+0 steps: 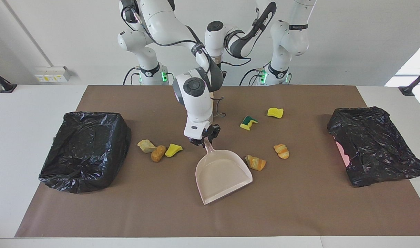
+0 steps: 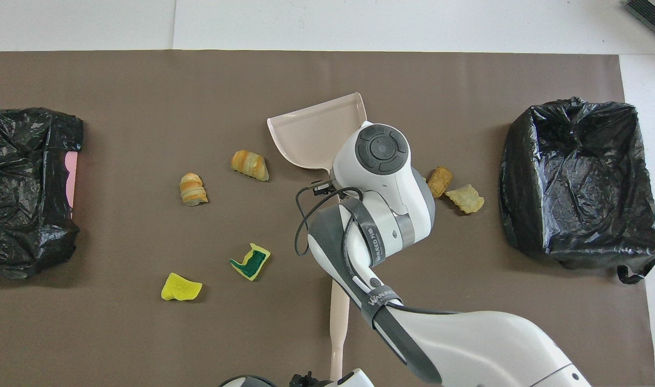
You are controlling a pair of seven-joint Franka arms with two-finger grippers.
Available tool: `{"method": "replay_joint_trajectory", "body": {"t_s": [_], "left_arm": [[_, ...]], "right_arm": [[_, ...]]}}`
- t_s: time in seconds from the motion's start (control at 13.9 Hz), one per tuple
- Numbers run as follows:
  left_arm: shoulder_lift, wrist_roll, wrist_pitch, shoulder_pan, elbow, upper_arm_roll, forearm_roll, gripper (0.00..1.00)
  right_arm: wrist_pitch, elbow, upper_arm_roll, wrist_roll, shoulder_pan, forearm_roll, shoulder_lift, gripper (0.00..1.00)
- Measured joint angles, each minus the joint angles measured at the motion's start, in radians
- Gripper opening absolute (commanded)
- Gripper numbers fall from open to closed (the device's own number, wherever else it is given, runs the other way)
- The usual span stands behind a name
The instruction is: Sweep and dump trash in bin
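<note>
My right gripper is shut on the handle of the pale pink dustpan, which lies slanted mid-mat. The pan also shows in the overhead view. One pan side is close beside a striped bread lump. Another bread lump, a green-topped sponge and a yellow sponge lie toward the left arm's end. A pale beige lump, an orange-brown lump and a yellow sponge lie toward the right arm's end. My left gripper shows only its tips, beside the brush's beige handle.
A black-bag-lined bin stands at the right arm's end of the brown mat. A second black-bagged bin with a pink patch showing stands at the left arm's end. The brush's bristles are hidden under my right arm.
</note>
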Motion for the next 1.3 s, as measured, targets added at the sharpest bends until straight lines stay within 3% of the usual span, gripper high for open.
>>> {"method": "replay_joint_trajectory", "body": {"t_s": [0.43,0.58,0.79,1.01,1.3], "left_arm": [[0.007,0.000,-0.037,0.001,0.029,0.007,0.000,0.00],[0.006,0.000,-0.077,0.001,0.036,0.010,0.000,0.00],[-0.018,-0.001,-0.242,0.040,0.081,0.024,0.006,0.00],[-0.057,0.006,-0.385,0.161,0.130,0.032,0.062,0.00],[-0.066,0.122,-0.402,0.352,0.197,0.038,0.109,0.00]], "right_arm": [[-0.139,0.002,-0.003,-0.243,-0.079,-0.001,-0.092,0.00],[-0.194,0.002,-0.004,-0.397,-0.122,-0.002,-0.120,0.00],[-0.267,0.001,-0.006,-0.688,-0.195,-0.002,-0.140,0.00],[-0.292,-0.022,-0.008,-0.910,-0.221,-0.075,-0.144,0.00],[-0.293,-0.140,-0.001,-1.000,-0.210,-0.182,-0.202,0.00]]}}
